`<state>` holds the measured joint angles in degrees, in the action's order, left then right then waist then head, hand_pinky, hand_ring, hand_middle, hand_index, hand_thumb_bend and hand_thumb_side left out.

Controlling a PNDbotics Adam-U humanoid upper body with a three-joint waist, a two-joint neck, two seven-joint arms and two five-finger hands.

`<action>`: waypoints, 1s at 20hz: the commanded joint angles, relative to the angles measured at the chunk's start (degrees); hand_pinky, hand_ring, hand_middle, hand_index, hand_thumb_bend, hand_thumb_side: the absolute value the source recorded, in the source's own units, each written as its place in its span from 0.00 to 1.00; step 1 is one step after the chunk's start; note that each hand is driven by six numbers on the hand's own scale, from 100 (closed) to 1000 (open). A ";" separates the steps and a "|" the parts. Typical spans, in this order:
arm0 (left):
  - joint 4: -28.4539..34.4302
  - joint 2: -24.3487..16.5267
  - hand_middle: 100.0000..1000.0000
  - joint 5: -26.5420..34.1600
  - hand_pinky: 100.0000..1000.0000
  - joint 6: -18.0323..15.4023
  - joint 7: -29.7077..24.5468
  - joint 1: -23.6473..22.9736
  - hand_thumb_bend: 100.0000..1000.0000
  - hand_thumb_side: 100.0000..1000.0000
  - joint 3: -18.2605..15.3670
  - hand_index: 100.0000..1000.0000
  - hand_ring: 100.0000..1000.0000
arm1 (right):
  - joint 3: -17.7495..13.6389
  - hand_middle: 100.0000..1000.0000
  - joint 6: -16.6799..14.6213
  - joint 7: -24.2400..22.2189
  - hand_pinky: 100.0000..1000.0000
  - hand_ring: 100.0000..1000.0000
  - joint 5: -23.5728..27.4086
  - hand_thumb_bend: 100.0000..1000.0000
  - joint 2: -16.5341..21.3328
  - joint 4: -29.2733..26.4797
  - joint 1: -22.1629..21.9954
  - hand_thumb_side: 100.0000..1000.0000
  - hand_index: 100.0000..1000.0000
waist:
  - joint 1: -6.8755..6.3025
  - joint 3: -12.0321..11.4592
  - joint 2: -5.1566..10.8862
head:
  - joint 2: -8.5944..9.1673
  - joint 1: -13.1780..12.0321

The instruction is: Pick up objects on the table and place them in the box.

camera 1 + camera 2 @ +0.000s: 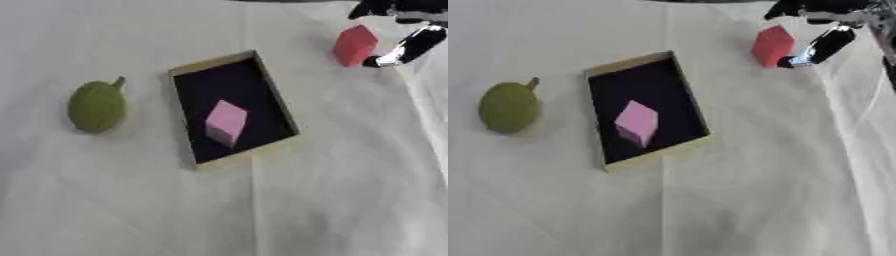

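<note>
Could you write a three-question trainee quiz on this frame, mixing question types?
1. True or false: the pink block already lies inside the box.
2. Which item is the right robot hand at? A) the green fruit B) the red block C) the pink block
3. Fill in: the green fruit lies on the white cloth to the box's ____ side.

Key: 1 true; 2 B, with a finger beside the red block, though a full grip is not clear; 3 left.

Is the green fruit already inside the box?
No, the green fruit lies on the white cloth to the left of the box, which holds only a pink block.
</note>
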<state>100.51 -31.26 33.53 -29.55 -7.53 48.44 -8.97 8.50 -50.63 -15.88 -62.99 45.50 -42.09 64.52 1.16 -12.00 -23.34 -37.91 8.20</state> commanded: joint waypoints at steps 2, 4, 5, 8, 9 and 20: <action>-5.03 -4.60 0.90 2.04 0.85 -1.25 2.87 5.44 0.00 0.52 1.95 0.95 0.94 | -0.35 0.91 -1.33 -1.54 0.90 0.98 -1.76 0.38 0.80 0.51 1.04 0.70 0.98 | -0.50 -0.28 2.23 | -0.70 0.89; -8.92 -6.11 0.91 3.16 0.86 -2.11 3.45 8.41 0.00 0.52 2.58 0.95 0.95 | -0.43 0.91 -1.33 -1.31 0.90 0.98 -2.74 0.38 0.66 1.09 1.07 0.70 0.98 | -0.80 -0.58 2.39 | -0.92 1.38; -11.15 -6.85 0.91 3.65 0.86 -2.66 3.76 9.89 0.00 0.52 2.79 0.95 0.95 | -0.46 0.91 -1.33 -1.09 0.90 0.98 -3.20 0.38 0.56 1.33 1.10 0.70 0.98 | -0.96 -0.76 2.42 | -1.01 1.68; -17.51 -8.37 0.91 4.62 0.85 -3.87 4.31 13.47 0.00 0.52 3.20 0.96 0.95 | -0.62 0.91 -1.33 -0.33 0.90 0.97 -4.31 0.38 0.30 1.80 1.24 0.70 0.98 | -1.32 -1.23 2.50 | -1.13 2.31; -19.56 -8.77 0.91 4.98 0.85 -3.91 4.38 14.69 0.00 0.52 3.34 0.96 0.95 | -0.73 0.91 -1.33 -0.09 0.90 0.97 -4.66 0.38 0.25 1.97 1.29 0.70 0.98 | -1.43 -1.38 2.54 | -1.19 2.44; -34.45 -11.75 0.91 7.20 0.85 -3.21 3.04 23.65 0.00 0.52 3.09 0.96 0.95 | -2.29 0.91 -0.89 2.27 0.90 0.97 -8.13 0.36 0.42 4.11 1.18 0.70 0.97 | -2.10 -2.58 2.77 | -1.35 3.86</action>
<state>66.94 -40.26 40.55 -32.76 -4.29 70.76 -5.15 6.92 -51.31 -13.79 -70.55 44.53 -37.79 64.55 -0.87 -14.53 -22.33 -39.25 11.77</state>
